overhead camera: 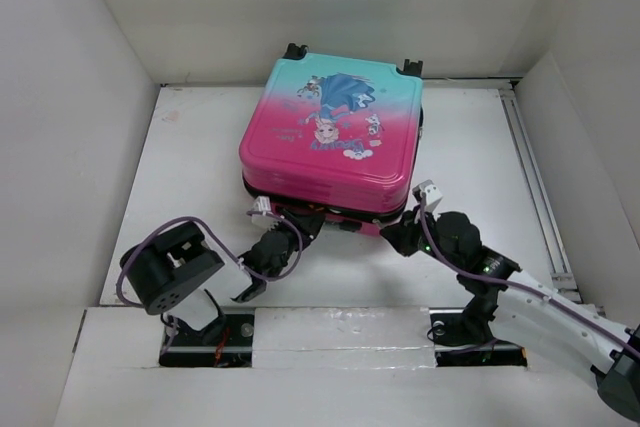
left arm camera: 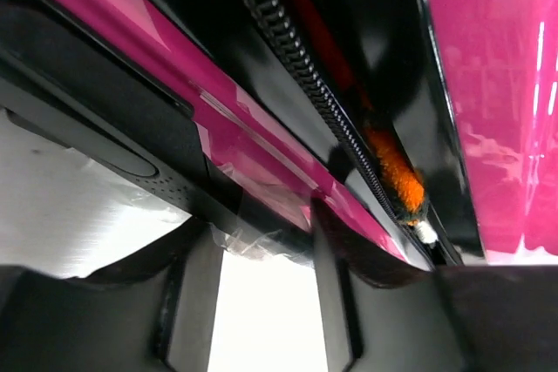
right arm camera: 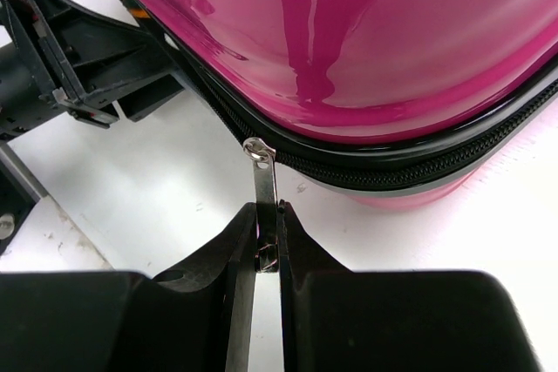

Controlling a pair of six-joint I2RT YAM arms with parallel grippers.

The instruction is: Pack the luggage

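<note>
Your right gripper [right arm camera: 268, 215] pinches the zipper pull [right arm camera: 264, 182] of the suitcase [overhead camera: 335, 132]. Your left gripper [left arm camera: 261, 246] sits part-open against its rim, hold unclear.

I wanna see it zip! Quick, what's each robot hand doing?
Left gripper: jaws apart at the luggage edge; a grip cannot be told.
Right gripper: closed on the zipper pull.

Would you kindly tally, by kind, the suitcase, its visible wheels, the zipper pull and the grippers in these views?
luggage: 1
black wheels showing at its far edge: 2
zipper pull: 1
grippers: 2, the left gripper and the right gripper
Total: 6
</note>
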